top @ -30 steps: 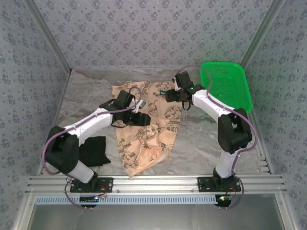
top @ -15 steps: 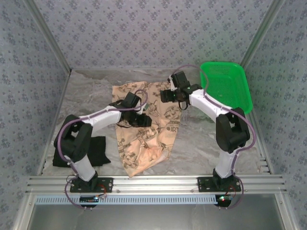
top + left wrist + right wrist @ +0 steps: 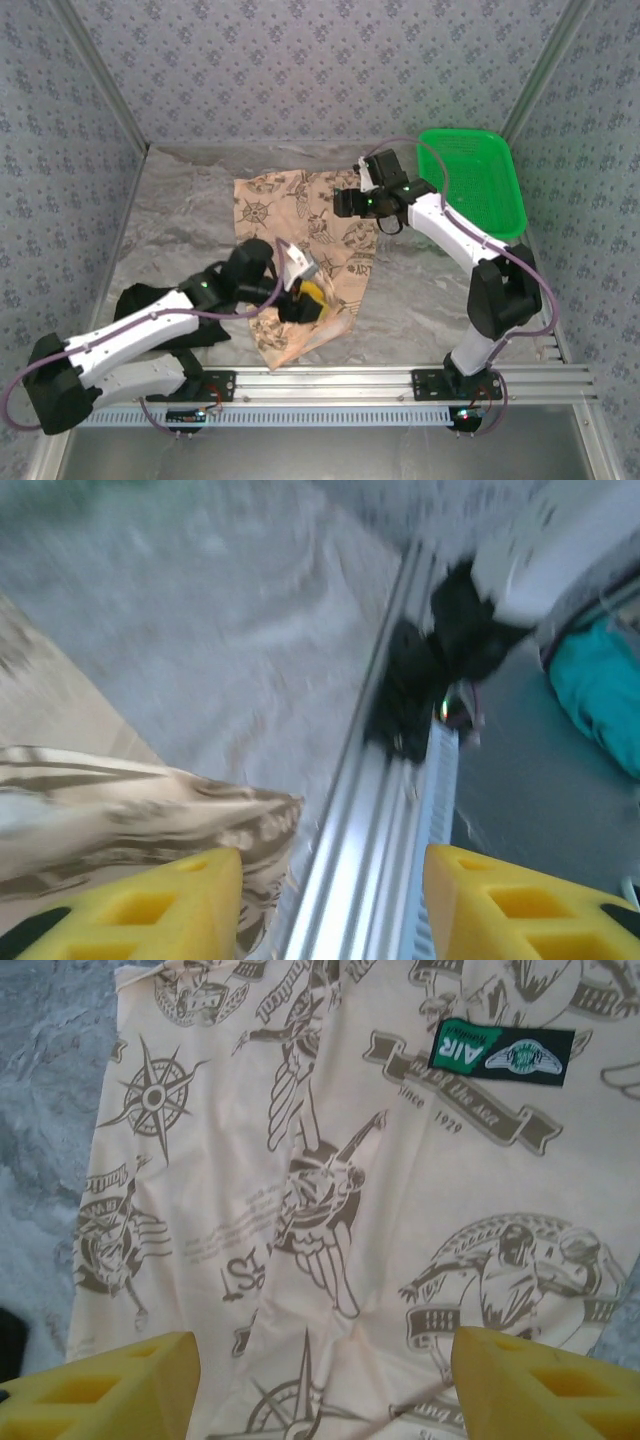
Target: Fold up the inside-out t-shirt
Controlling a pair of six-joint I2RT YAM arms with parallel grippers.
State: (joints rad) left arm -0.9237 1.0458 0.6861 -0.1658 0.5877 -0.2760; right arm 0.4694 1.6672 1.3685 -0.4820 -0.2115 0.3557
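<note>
The inside-out t-shirt (image 3: 300, 215) lies flat mid-table, peach-tan with dark compass and winged-figure prints, its narrow end toward the near rail. My left gripper (image 3: 305, 302) hovers over that near end, jaws open. In the blurred left wrist view a raised fold of the shirt (image 3: 130, 795) sits beside the left finger, not between the fingers (image 3: 140, 905), and my left gripper (image 3: 330, 910) has only the rail in its gap. My right gripper (image 3: 343, 203) is open above the shirt's far right part. The right wrist view shows that gripper (image 3: 325, 1380) over the print, with the dark neck label (image 3: 500, 1053) ahead.
A black folded garment (image 3: 140, 298) lies at the near left under my left arm. A green basket (image 3: 470, 175) stands at the far right. The aluminium rail (image 3: 330, 380) runs along the near edge, close to the left gripper. Patterned walls enclose the table.
My left arm has swung back and risen, carrying its gripper from the shirt's middle to its near end. The right gripper has shifted slightly left.
</note>
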